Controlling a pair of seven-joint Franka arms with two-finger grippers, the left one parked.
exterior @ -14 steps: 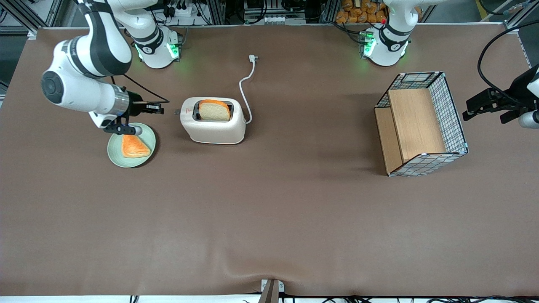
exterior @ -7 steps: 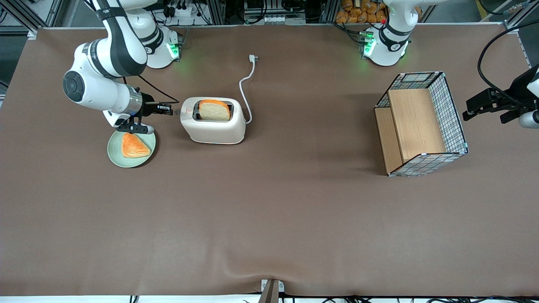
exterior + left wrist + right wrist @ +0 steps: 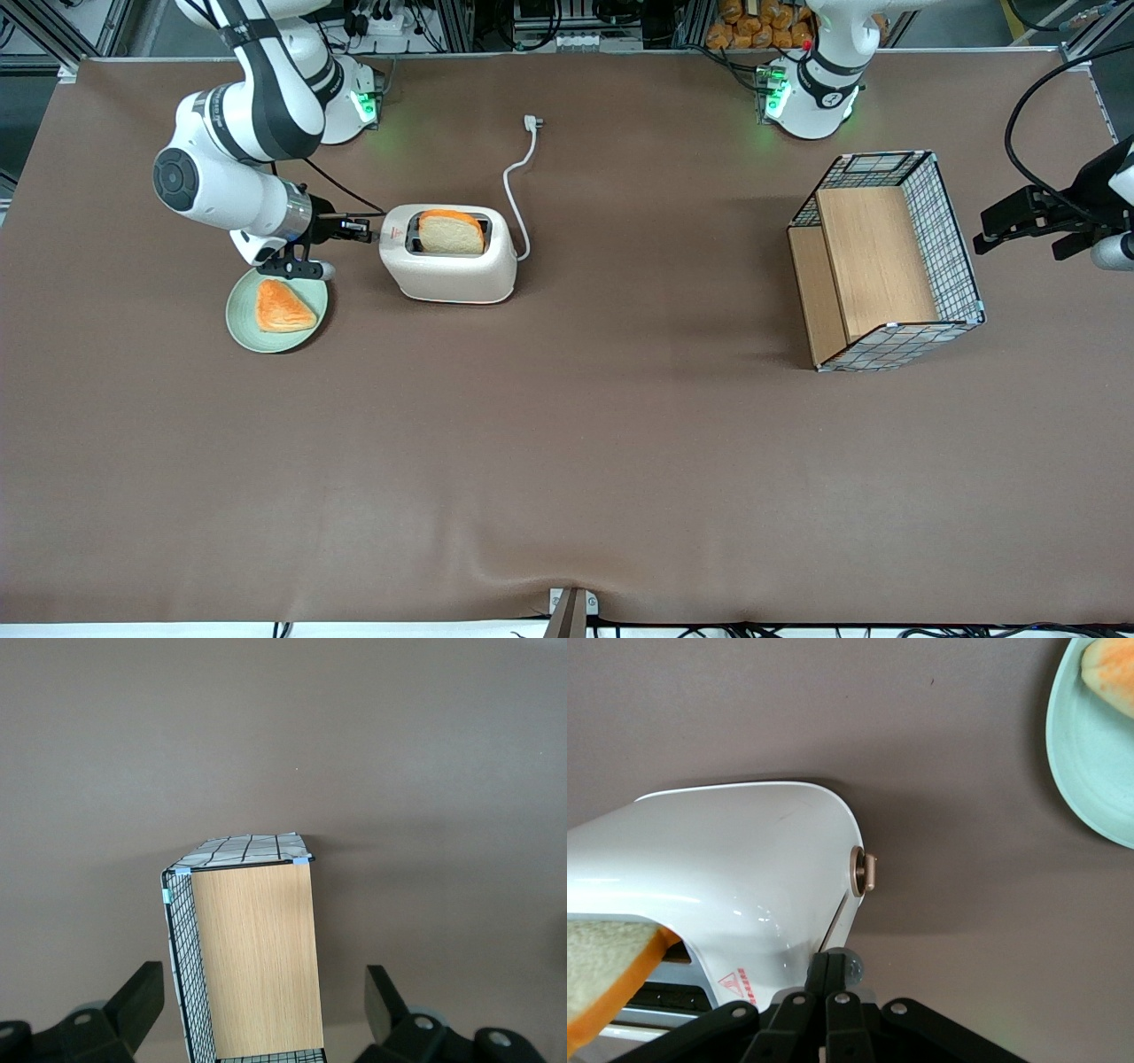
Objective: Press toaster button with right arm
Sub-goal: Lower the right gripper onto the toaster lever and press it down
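The cream-white toaster (image 3: 447, 266) stands on the brown table with a bread slice (image 3: 452, 232) upright in its slot. It also shows in the right wrist view (image 3: 735, 868). My right arm's gripper (image 3: 363, 232) points steeply down at the toaster's narrow side, fingers shut together and holding nothing. In the right wrist view the gripper (image 3: 830, 967) has its tips right at the pale grey toaster button (image 3: 855, 971), which peeks out beside them. A small round knob (image 3: 864, 873) sits lower on the same side. From the front the button is hidden by the gripper.
A pale green plate (image 3: 244, 323) with an orange toast piece (image 3: 283, 307) lies just under my wrist, nearer the front camera. The white cord (image 3: 516, 190) and plug (image 3: 532, 122) trail from the toaster. The wire-and-wood basket (image 3: 886, 261) stands toward the parked arm's end.
My right arm has moved sideways toward the toaster; the shut gripper went down and closer to the toaster's narrow side. Toaster and bread have not moved.
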